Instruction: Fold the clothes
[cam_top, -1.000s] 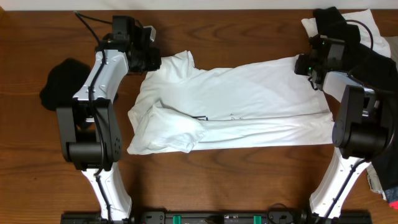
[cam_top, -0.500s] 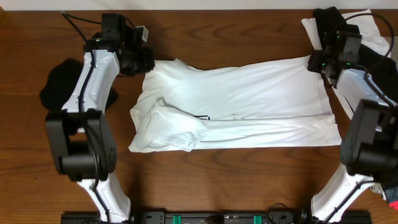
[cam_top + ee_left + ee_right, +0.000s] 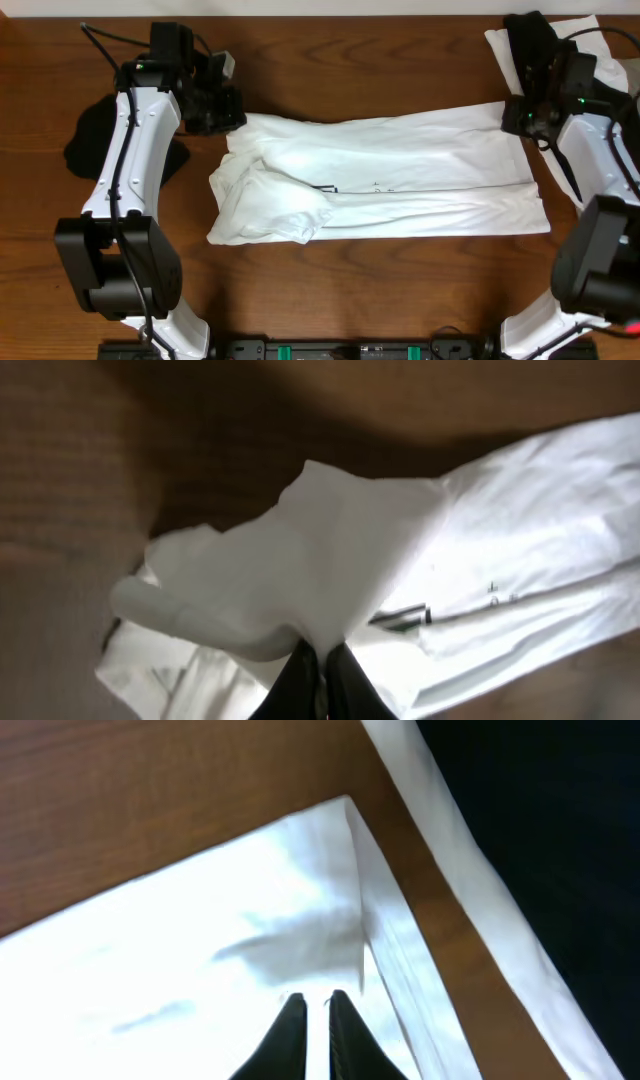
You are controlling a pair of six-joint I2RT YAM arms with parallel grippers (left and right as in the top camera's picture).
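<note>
T-shirt (image 3: 400,165), white, lies across the table (image 3: 330,290) with its long axis running 9 to 3 o'clock. At its 10 o'clock corner the left gripper (image 3: 318,665) is clamped on cloth, at 2 o'clock the right gripper (image 3: 315,1020) is empty above the cloth; the body spreads toward 6 o'clock from both.

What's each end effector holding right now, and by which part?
Only the left one holds the white T-shirt: left end effector pinches its far left corner, right end effector holds nothing.
</note>
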